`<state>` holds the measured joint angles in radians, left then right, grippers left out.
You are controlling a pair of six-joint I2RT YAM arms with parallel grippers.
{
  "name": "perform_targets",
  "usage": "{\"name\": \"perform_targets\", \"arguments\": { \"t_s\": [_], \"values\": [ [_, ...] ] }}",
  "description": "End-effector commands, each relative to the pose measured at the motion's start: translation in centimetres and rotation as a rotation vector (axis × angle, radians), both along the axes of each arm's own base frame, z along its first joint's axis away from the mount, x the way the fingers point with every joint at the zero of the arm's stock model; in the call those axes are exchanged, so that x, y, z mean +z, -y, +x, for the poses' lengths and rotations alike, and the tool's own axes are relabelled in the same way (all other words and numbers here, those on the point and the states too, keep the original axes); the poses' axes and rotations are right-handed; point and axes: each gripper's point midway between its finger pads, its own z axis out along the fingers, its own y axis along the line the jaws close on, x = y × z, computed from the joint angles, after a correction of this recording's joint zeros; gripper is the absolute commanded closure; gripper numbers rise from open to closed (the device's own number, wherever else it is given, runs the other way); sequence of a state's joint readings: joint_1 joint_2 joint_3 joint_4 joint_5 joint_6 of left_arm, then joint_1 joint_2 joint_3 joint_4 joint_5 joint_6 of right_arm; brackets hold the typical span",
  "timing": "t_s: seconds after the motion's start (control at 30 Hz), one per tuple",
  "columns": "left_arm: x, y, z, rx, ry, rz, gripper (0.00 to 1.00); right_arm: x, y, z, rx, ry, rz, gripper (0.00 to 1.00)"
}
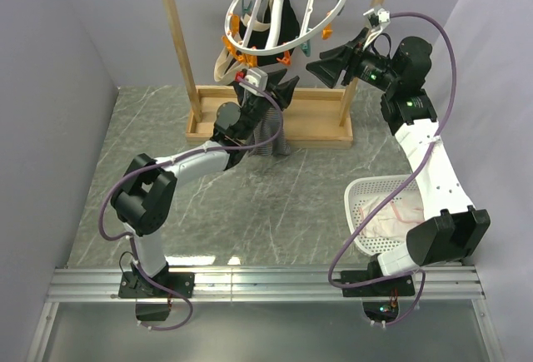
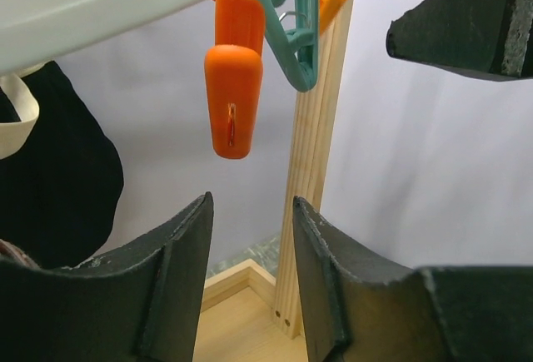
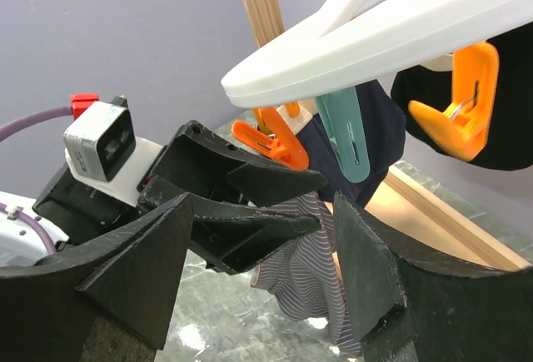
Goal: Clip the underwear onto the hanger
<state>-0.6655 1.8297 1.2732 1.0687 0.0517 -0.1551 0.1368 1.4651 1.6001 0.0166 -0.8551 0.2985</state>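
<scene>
Dangling clothespins (image 2: pixel 233 87) crowd the air under the hanger (image 3: pixel 375 37) — the wooden post (image 2: pixel 312 171) stands ahead of the left pincer (image 2: pixel 251 212).

We see a counter (image 1: pixel 316 187) with a grey-green marbled surface spreading beneath the left end effector (image 1: pixel 271 94) and the right end effector (image 1: pixel 333 58). Pale lavender walls (image 1: pixel 50 87) close it in, one beyond the end effectors and one out past each of them. A wooden frame (image 1: pixel 179 37) stands just behind them on its flat base (plain light timber). Patches of white glare lie well short of them, by the metal rails (image 1: pixel 266 283).
</scene>
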Motion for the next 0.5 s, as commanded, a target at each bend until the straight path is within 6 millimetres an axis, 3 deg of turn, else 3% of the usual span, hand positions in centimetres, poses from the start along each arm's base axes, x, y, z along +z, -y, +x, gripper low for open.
{"name": "perform_targets", "arguments": {
  "t_s": [0.0, 0.47],
  "values": [
    [4.3, -1.2, -1.7, 0.002, 0.080, -0.077, 0.51, 2.8, 0.2, -0.4, 0.006, 0.092, 0.016, 0.25],
    [6.6, -0.9, -0.8, 0.034, 0.167, -0.104, 0.50, 2.5, -0.3, -0.2, 0.024, 0.082, 0.026, 0.25]
  ]
}}
